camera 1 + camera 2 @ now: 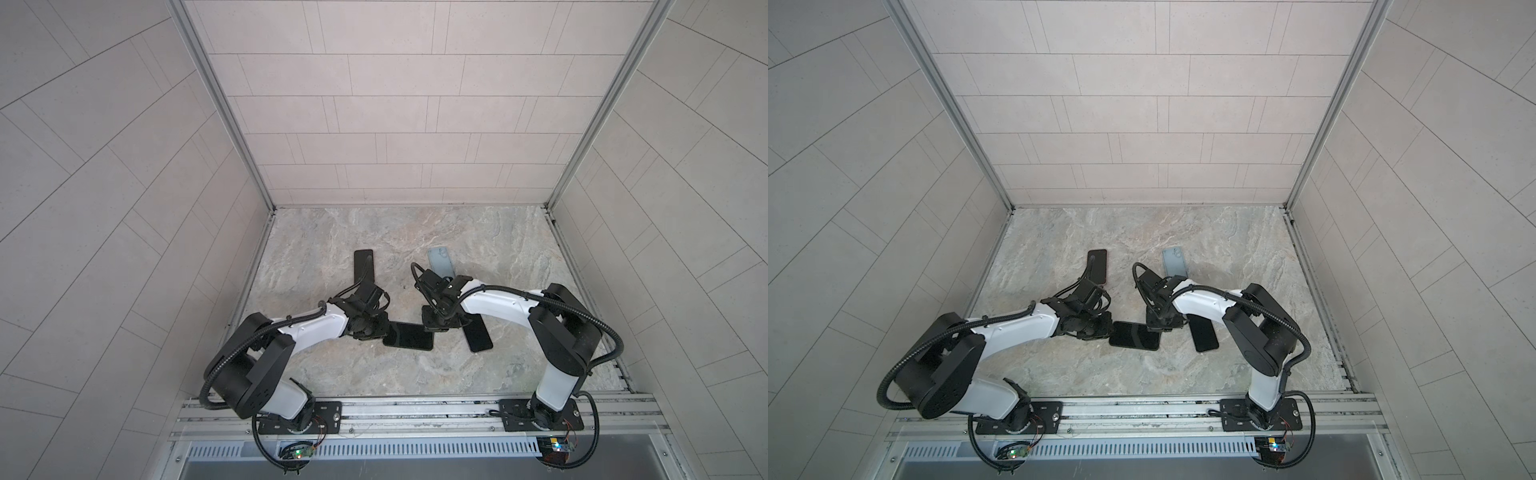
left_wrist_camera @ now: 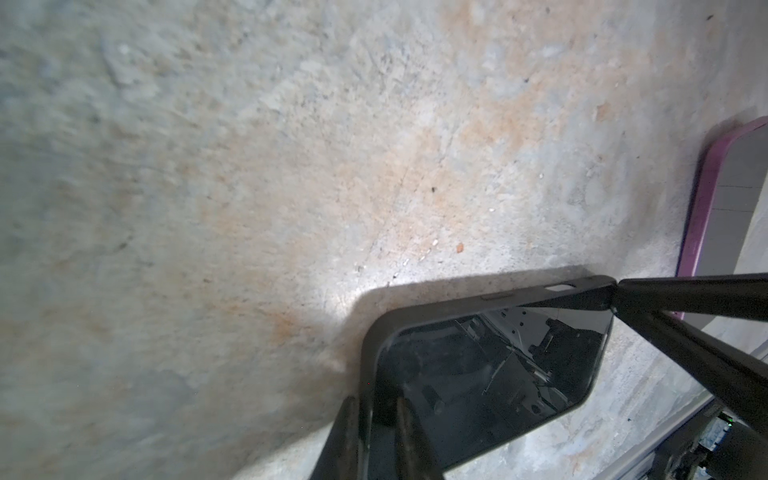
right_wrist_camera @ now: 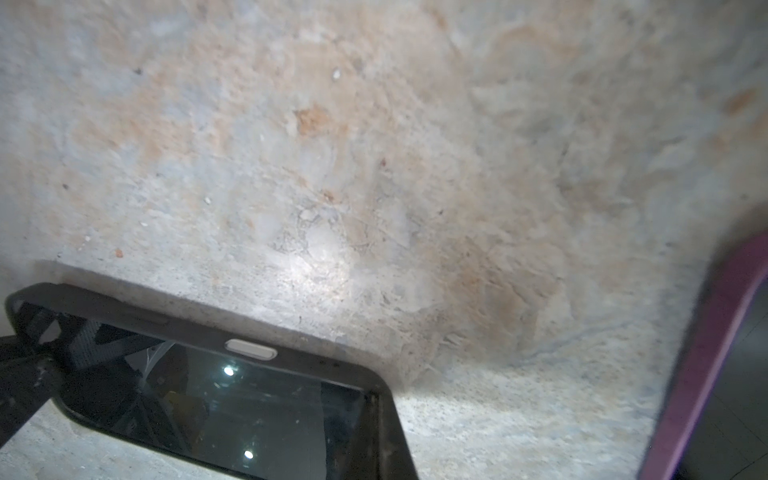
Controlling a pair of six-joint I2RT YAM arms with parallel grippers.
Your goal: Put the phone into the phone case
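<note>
Phone (image 1: 409, 336) sits inside the black phone case (image 2: 478, 297), mid-counter (image 1: 415, 232). My left tool (image 2: 374, 405) narrowly pinches the phone case's left end; my right tool (image 2: 618, 293), fully closed, touches its far-right corner.

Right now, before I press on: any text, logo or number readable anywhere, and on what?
None readable.
The middle phone shows only reflections on its dark screen; the grey case, black phone and purple phone look blank.
The boards by the arm bases are too small to read.

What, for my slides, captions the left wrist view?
Left fingers pinch the cased phone's end; right fingers touch its corner.
</note>
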